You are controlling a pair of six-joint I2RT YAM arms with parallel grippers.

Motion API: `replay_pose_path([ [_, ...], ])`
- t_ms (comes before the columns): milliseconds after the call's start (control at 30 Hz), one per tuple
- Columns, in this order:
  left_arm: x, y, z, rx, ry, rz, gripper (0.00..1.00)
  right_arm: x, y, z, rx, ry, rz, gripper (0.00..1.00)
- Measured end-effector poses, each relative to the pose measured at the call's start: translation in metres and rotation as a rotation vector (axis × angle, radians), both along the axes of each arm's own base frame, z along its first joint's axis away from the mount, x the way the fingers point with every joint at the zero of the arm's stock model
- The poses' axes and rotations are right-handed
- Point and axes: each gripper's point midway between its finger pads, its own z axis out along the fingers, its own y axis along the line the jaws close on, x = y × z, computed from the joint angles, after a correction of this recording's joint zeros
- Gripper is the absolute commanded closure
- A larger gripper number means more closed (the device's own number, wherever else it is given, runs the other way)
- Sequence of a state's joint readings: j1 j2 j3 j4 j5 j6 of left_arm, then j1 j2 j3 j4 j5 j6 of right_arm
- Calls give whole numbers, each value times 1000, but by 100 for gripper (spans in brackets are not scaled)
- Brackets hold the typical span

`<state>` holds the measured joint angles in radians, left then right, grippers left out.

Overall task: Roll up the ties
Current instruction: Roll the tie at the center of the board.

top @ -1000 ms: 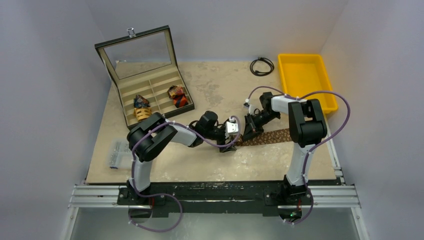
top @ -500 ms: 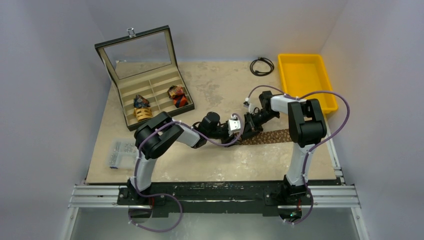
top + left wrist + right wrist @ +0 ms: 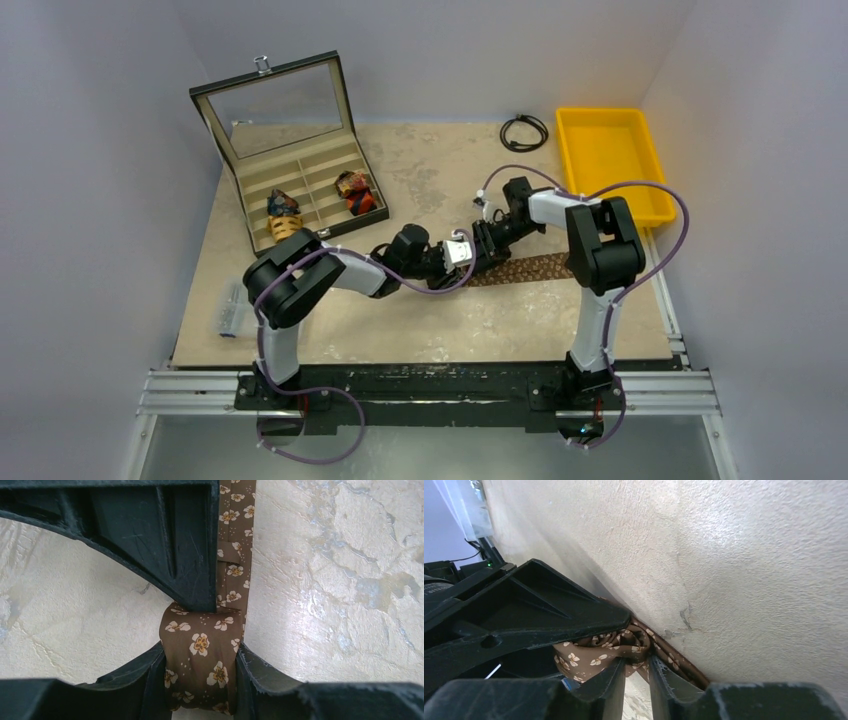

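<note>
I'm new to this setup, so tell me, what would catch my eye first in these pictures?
Two black robot arms meet mid-table over a brown flower-printed fabric necktie, its rolled end between the left arm's fingers. At the back left, an open black glass-lidded box holds four rolled ties; a bright yellow plastic tray sits back right.

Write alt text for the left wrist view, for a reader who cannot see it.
A rolled end of a brown flowered tie sits pinched between the left gripper's black fingers. Its flat tail runs away over the pale table, partly hidden by another black finger.
</note>
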<state>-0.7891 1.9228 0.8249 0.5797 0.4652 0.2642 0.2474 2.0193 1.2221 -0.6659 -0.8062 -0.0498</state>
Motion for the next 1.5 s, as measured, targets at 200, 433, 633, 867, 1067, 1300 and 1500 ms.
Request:
replay_pose_path([
  [200,3,1,0,42,15,2,88,8,-5,15,11,-47,-7,51],
  [433,4,0,-1,84,29,-1,87,11,-2,59,89,-150,2,47],
  [633,4,0,-1,102,35,-5,86,1,11,57,115,-117,40,54],
  [867,3,-1,0,111,36,-9,86,-7,14,33,84,-51,58,80],
  [1067,3,0,0,117,34,-12,76,-8,14,29,83,-25,59,100],
  [1300,2,-3,2,104,35,-24,47,-6,5,21,42,-27,48,100],
  [1500,-3,-3,2,70,55,-48,39,-5,-10,11,-20,-19,23,100],
])
